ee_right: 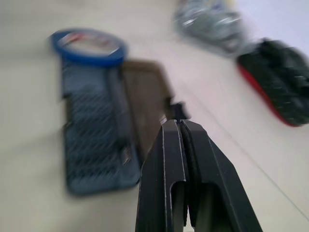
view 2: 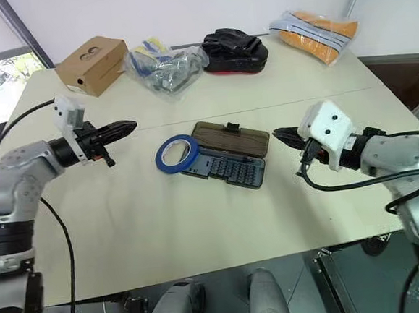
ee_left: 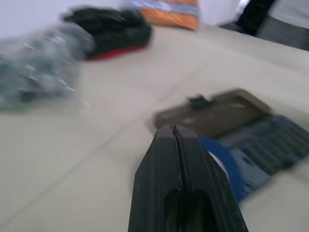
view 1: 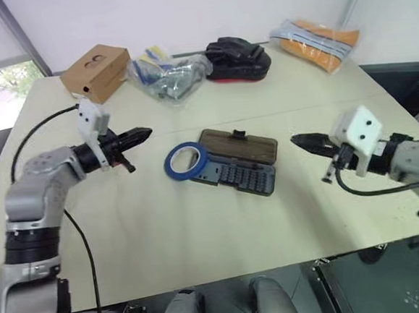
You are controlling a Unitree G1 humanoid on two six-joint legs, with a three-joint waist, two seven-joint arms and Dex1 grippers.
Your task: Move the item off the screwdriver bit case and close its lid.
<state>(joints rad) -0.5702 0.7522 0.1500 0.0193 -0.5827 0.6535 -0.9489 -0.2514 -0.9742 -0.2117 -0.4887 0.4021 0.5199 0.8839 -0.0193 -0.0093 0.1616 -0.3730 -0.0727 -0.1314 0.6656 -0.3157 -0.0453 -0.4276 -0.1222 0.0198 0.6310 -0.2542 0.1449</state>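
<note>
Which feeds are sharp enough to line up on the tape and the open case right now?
Left and right eye views: evenly lit and sharp on the blue tape roll and the screwdriver bit case. Left wrist view: left hand crisp, table behind blurred. Right wrist view: right hand crisp, lid soft.

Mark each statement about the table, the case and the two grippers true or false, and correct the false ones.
1. The blue tape roll rests on one end of the screwdriver bit case. True.
2. The lid is closed over the bits. False: it lies open, flat beside the tray.
3. The left gripper holds the tape. False: its fingers are shut on nothing, off to the side.
4. The right gripper is shut and apart from the case. True.
5. A cardboard box sits at the table's far side. True.
</note>
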